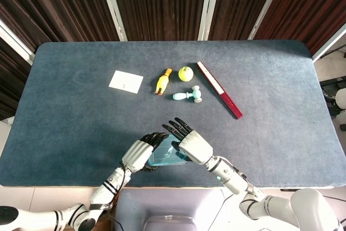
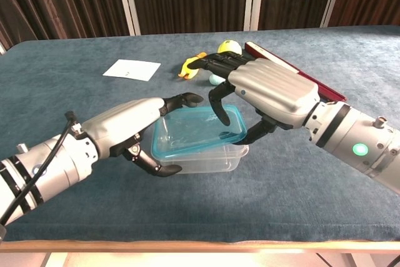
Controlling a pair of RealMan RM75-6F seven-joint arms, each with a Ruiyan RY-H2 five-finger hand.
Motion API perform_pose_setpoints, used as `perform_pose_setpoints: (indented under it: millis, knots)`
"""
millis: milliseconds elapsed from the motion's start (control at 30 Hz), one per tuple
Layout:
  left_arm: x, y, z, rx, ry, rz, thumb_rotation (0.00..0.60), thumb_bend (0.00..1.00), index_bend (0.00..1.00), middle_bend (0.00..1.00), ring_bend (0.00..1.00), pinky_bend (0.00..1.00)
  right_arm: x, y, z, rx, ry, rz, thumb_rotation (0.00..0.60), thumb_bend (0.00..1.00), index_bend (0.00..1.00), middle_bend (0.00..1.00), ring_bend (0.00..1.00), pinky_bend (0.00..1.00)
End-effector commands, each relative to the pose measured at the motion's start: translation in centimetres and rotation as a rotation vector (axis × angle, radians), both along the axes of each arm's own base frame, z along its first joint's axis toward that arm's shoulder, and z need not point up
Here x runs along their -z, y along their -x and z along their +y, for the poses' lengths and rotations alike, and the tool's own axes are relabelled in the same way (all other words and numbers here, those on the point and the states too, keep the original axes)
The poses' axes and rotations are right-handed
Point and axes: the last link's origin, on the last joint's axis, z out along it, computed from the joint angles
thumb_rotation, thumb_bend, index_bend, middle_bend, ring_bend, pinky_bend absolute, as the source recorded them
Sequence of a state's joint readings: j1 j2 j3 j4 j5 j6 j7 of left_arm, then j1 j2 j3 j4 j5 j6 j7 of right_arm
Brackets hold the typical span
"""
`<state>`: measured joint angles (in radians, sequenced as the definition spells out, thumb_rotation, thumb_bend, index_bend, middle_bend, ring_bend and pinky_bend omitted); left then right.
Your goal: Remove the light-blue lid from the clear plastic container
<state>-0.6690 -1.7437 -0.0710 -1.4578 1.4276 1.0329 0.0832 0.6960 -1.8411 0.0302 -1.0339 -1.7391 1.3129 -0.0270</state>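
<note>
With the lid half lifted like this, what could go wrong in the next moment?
The right hand pinches the lid only at its right edge, so it may slip and drop back. The left hand holds the container only at its left end; if the lid sticks, the container could tilt or lift. The container stands near the table front edge and might slide off.

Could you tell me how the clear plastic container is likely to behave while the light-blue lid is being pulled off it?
The clear plastic container looks thin-walled and empty, so it is probably light and may lift or slide with the light-blue lid. The left robot hand holding its side should steady it. Its walls may flex if squeezed hard.
</note>
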Motion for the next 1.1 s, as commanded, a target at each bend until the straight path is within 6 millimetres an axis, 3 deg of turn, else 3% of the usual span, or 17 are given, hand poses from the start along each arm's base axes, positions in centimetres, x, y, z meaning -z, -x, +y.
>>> perform_pose_setpoints:
  millis: [33, 333, 667, 1100]
  knots:
    - [0.0, 0.1, 0.1, -0.005, -0.001, -0.01, 0.6, 0.32, 0.0, 0.02, 0.0, 0.13, 0.0, 0.0, 0.0, 0.001, 0.002, -0.007, 0.6, 1.0, 0.78, 0.19, 0.0, 0.0]
    - [-0.3, 0.4, 0.3, -0.033, -0.007, -0.033, 0.6, 0.27, 0.0, 0.0, 0.0, 0.03, -0.6, 0.2, -0.3, 0.009, 0.019, -0.027, 0.6, 1.0, 0.77, 0.18, 0.0, 0.0]
    - [-1.4, 0.4, 0.6, 0.008, -0.091, 0.003, 0.6, 0.32, 0.0, 0.0, 0.0, 0.02, -1.0, 0.2, -0.3, 0.007, 0.018, -0.048, 0.6, 1.0, 0.77, 0.18, 0.0, 0.0]
    - [-3.2, 1.2, 1.3, -0.083, -0.028, -0.092, 0.6, 0.31, 0.0, 0.0, 0.0, 0.02, -2.3, -0.2, -0.6, -0.001, 0.039, -0.068, 0.6, 1.0, 0.76, 0.18, 0.0, 0.0]
